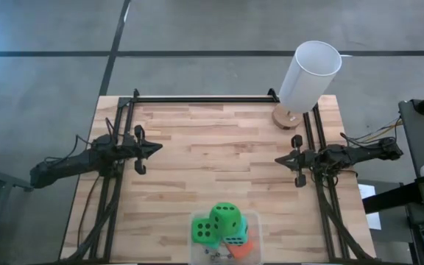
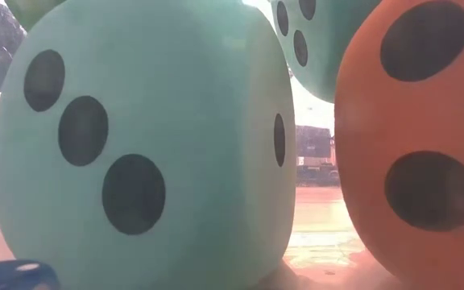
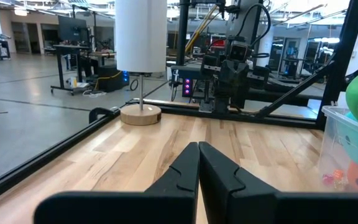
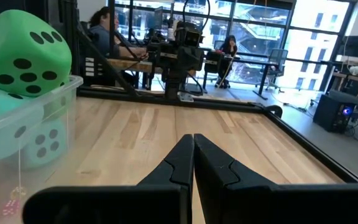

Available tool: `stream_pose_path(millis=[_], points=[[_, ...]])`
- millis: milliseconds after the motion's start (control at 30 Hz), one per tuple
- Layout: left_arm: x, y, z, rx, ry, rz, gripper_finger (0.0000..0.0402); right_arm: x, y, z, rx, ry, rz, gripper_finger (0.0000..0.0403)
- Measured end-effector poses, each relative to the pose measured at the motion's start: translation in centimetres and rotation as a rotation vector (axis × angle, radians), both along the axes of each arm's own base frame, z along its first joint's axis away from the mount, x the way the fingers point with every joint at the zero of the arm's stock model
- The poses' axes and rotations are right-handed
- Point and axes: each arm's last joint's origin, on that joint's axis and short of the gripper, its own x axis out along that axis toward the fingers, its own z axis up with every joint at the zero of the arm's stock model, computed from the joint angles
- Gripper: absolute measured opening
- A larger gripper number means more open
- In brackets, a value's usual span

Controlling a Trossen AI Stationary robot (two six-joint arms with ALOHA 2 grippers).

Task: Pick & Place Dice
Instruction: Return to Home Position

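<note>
Dice (image 1: pixel 223 223): sitting piled in clear bin (image 4: pixel 50 118).
Left claw (image 1: pixel 158 147): hanging closed at worktop's (image 1: pixel 219 158) left.
Right claw (image 1: pixel 277 159): hanging closed opposite.

Looking straight down from high above in the high view, taking in the whole table (image 1: pixel 219 140), both arms, the lamp (image 1: pixel 309 73) at one far corner and the transparent bin (image 1: pixel 255 222) at the near edge

Sitting at table-top height in the low view, pressing so close to a teal die (image 2: pixel 135 145) and an orange-red die (image 2: pixel 417 153) as to be showing little else

Riding on the wrists, facing each other across the table: peering past the left gripper (image 3: pixel 197 163), jaws closed, toward the right arm (image 3: pixel 234 68) and the lamp; peering past the right gripper (image 4: pixel 193 155), jaws closed, toward the left arm (image 4: pixel 180 53)

Sharing the table boards and the bin of dice between both wrist views
</note>
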Motion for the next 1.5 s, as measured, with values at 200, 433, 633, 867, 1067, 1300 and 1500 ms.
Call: stream_pose_path(millis=[200, 433, 633, 867, 1067, 1300, 1500], points=[[0.0, 0.0, 0.0, 0.0, 0.0, 0.0, 0.0018, 0.0, 0.0, 0.0, 0.0, 0.0, 0.0, 0.0008], [0.0, 0.0, 0.0, 0.0, 0.0, 0.0, 0.0017, 0.0, 0.0, 0.0, 0.0, 0.0, 0.0, 0.0008], [0.0, 0.0, 0.0, 0.0, 0.0, 0.0, 0.0017, 0.0, 0.0, 0.0, 0.0, 0.0, 0.0, 0.0008], [0.0, 0.0, -0.01, -0.001, 0.0, 0.0, 0.0021, 0.0, 0.0, 0.0, 0.0, 0.0, 0.0, 0.0008], [0.0, 0.0, -0.02, -0.001, 0.001, 0.0, 0.002, 0.0, 0.0, 0.0, 0.0, 0.0, 0.0, 0.0008], [0.0, 0.0, -0.01, -0.003, 0.0, 0.0, 0.0023, 0.0, 0.0, 0.0, -0.001, 0.0, 0.0, 0.0008], [0.0, 0.0, -0.02, -0.003, 0.0, 0.0, 0.0023, 0.0, 0.0, 0.0, 0.0, 0.0, 0.0, 0.0008]])
